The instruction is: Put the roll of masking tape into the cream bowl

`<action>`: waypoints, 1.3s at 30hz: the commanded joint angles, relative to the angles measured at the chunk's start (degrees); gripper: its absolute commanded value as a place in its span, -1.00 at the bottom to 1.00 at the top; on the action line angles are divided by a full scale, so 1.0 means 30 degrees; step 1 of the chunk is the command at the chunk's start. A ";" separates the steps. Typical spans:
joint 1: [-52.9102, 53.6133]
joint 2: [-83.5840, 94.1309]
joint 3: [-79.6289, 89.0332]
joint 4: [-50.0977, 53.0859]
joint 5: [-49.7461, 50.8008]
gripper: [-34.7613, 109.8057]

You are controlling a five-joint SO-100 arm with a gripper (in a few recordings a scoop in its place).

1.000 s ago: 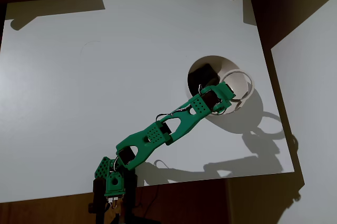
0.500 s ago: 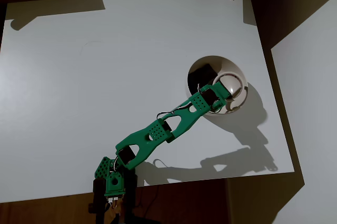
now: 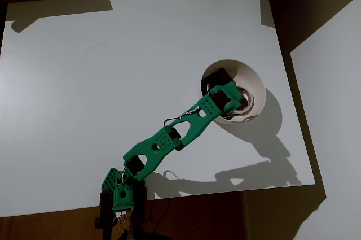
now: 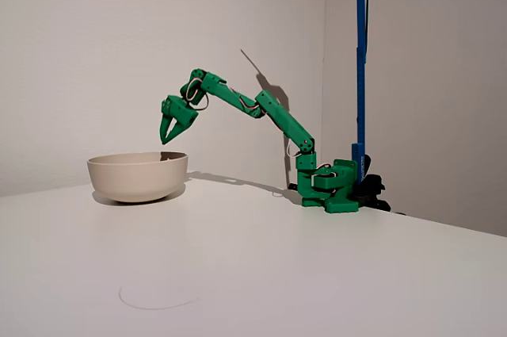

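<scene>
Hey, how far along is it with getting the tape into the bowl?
Looks nearly done: the roll of masking tape lies inside the cream bowl. The claw hangs just above the bowl's rim, holding nothing in the fixed view. What's left is pulling the arm away.

There was one cream bowl (image 3: 252,76) at the right of centre in the overhead view, one roll of masking tape (image 3: 245,101) lying inside it, and one green arm (image 3: 169,141) with a single gripper (image 4: 169,135). One white table (image 3: 113,82) carried them all. One blue upright pole (image 4: 360,51) stood at the upper right of the fixed view.
</scene>
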 commanded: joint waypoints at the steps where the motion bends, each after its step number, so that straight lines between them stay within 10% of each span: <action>1: -0.1465 0.4922 -0.0908 0.2021 0.0498 -0.64; 14: -0.9639 1.1602 -0.0645 0.8701 0.0586 -0.64; 39: -2.1416 3.1143 1.8398 0.5361 0.0264 -0.64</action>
